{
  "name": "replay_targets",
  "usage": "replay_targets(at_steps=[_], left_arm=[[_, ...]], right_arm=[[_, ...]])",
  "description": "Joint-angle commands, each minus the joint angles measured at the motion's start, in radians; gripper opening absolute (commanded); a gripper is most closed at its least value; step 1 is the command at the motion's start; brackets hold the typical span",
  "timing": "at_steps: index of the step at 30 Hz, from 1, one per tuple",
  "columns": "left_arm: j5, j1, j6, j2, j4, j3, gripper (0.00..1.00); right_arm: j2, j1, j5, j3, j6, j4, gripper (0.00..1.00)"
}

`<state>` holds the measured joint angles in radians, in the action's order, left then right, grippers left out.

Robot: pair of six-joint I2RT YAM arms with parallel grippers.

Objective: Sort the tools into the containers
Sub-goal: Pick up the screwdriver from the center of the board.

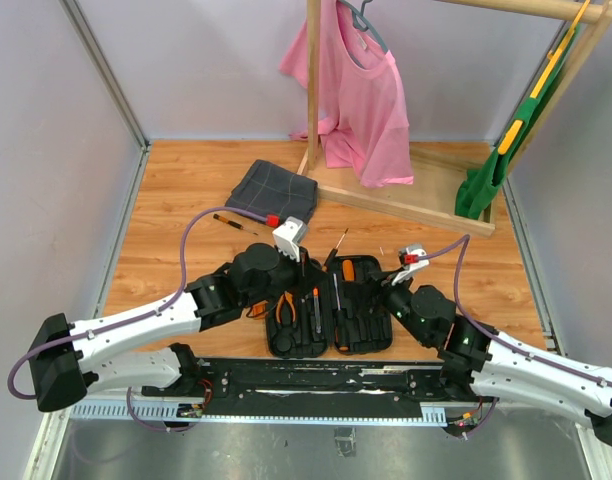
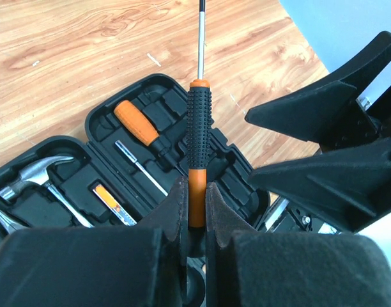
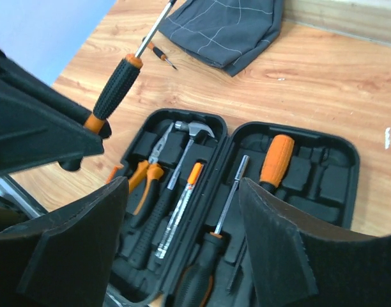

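The left pincer (image 2: 195,199) is clamped on the orange butt of a screwdriver (image 2: 198,121) held above the open case (image 2: 144,83), its shaft pointing straight away from the jaws, while the right pincer (image 3: 183,192) hangs over the case, jaws apart.

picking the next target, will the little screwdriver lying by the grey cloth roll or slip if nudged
Probably stiff and light: the small screwdriver is a slim shaft with a short handle. It may roll if nudged, lying flat on the smooth wooden table. Being so thin, it could slip from a pinch.
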<state>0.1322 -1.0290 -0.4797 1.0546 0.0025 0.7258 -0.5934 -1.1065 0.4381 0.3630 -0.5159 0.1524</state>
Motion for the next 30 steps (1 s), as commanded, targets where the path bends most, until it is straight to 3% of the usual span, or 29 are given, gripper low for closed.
replay_targets(at_steps=[1,11,20,30], left_arm=[[0.019,-0.006,-0.005,-0.035,0.070,-0.028,0.01],[-0.002,-0.006,-0.004,-0.041,0.095,-0.039,0.00],[-0.030,-0.006,-0.010,-0.038,0.130,-0.047,0.00],[-0.073,-0.006,-0.007,-0.032,0.149,-0.055,0.01]], right_arm=[[0.005,-0.012,0.115,0.025,-0.223,0.061,0.68],[-0.108,-0.005,0.157,-0.013,-0.459,0.407,0.57],[-0.218,0.015,0.100,0.008,-0.547,0.484,0.52],[-0.275,0.047,0.035,0.005,-0.583,0.546,0.34]])
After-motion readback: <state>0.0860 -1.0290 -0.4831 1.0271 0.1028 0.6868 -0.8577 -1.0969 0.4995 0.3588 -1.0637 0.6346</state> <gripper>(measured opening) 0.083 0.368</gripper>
